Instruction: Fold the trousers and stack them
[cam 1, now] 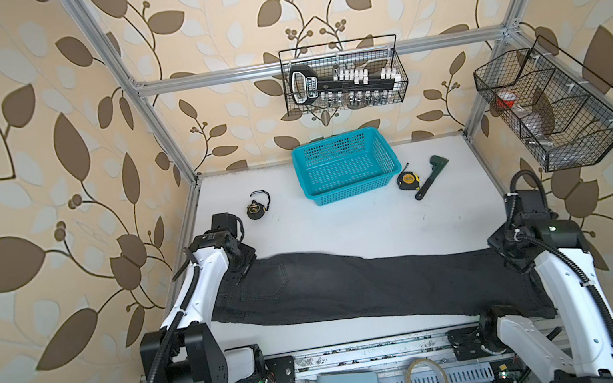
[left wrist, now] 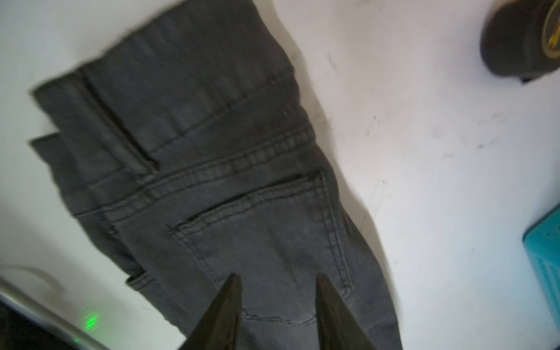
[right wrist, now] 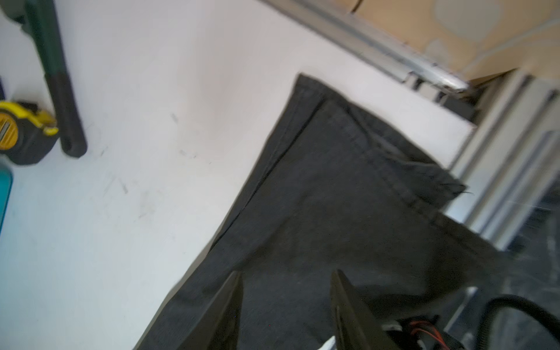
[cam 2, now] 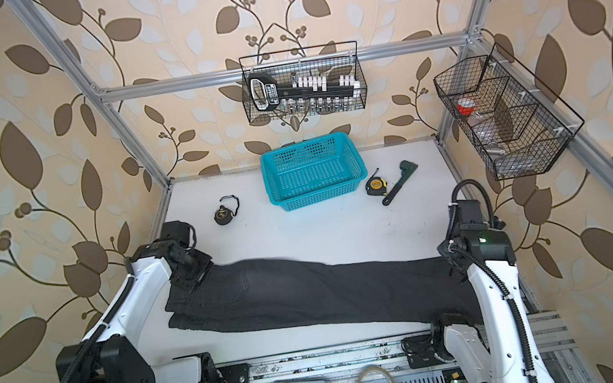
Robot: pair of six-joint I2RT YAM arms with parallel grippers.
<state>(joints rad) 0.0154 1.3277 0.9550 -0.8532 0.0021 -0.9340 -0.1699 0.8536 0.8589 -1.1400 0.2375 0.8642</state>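
The trousers (cam 1: 353, 281) (cam 2: 312, 288) lie flat across the near half of the white table, doubled lengthwise. Their waist is at the left and their hems at the right. In the left wrist view the waistband and a stitched back pocket of the trousers (left wrist: 212, 181) show. My left gripper (left wrist: 277, 277) (cam 1: 242, 268) (cam 2: 192, 277) hangs just over that pocket, open, with nothing between its fingers. My right gripper (right wrist: 286, 272) (cam 1: 511, 255) (cam 2: 454, 264) hovers open over the hem end of the trousers (right wrist: 333, 212), near the table's right edge.
A teal basket (cam 1: 359, 188) (cam 2: 318, 197) stands at the back middle. A yellow tape measure (cam 1: 407, 180) and a green wrench (cam 1: 430, 176) lie to its right, a black round tape (cam 1: 256, 209) to its left. Wire baskets (cam 1: 344, 76) (cam 1: 552, 109) hang on the frame.
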